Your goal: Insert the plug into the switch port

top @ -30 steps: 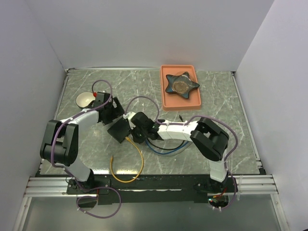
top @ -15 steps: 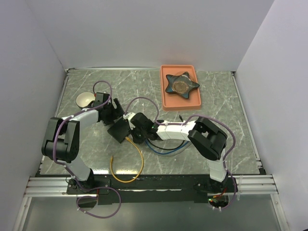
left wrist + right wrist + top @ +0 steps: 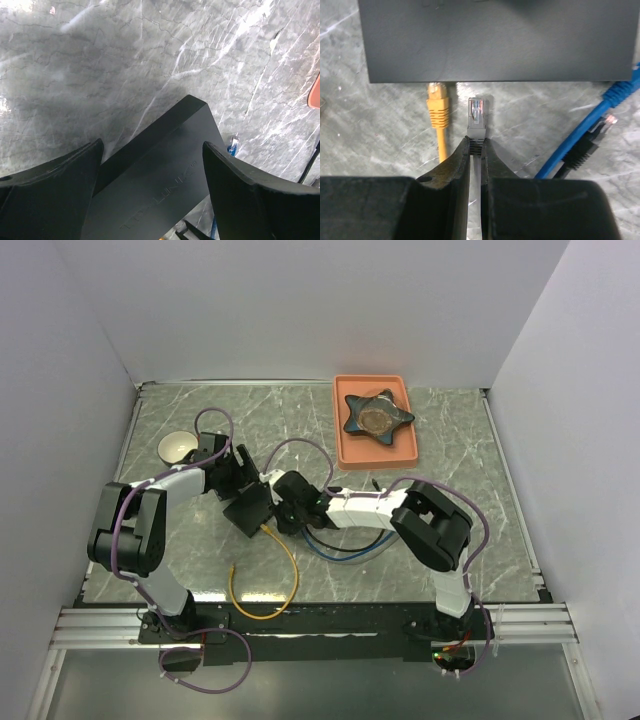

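1. Right fingers point(image 3: 456, 165) are pinched narrow on the rear boot of the plug point(image 3: 476, 116), whose clear tip points straight at the switch point(image 3: 495, 40).
2. The plug tip sits just short of the switch's near edge, not touching. The ports along that edge are hidden from the wrist view.
3. A yellow plug point(image 3: 438, 100) lies just beside it on the left, tip at that same edge.
4. Left fingers point(image 3: 50, 185) stand wide, straddling the switch; whether they touch it, I can't tell.
5. A blue cable point(image 3: 590, 125) runs off right across the worktop point(image 3: 380, 125).
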